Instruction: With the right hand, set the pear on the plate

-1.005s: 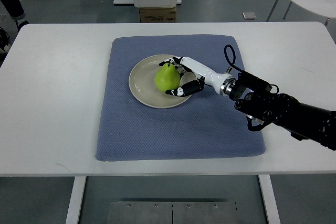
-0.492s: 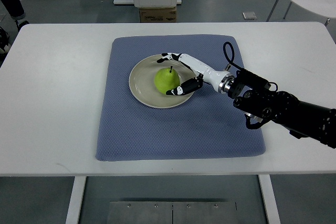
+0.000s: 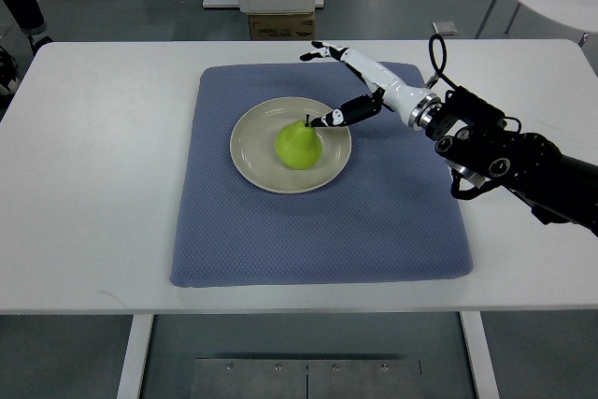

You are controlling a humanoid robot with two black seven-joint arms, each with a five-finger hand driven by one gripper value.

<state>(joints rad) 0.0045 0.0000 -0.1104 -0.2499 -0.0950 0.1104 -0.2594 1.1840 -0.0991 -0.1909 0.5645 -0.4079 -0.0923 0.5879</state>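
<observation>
Broad white counter [image 3: 103, 165] underneath everything, stretching well beyond the robot hand to the left and below. Blue-grey mat [image 3: 318, 231] laid flat on it, spreading below and to the left of the robot hand. Black forearm entering from the picture's right edge, ending in a white wrist. Round beige plate [image 3: 250, 158] on the mat, down and to the left of the robot hand, its right rim beneath the lower finger. Right robot hand [image 3: 342, 87] raised above the mat's far part, fingers spread wide and gripping nothing, one dark fingertip [image 3: 324, 121] reaching down near the stem, apart from the fruit. Green pear [image 3: 297, 144] resting on the plate's middle, stem up, released, just below-left of that fingertip.
</observation>
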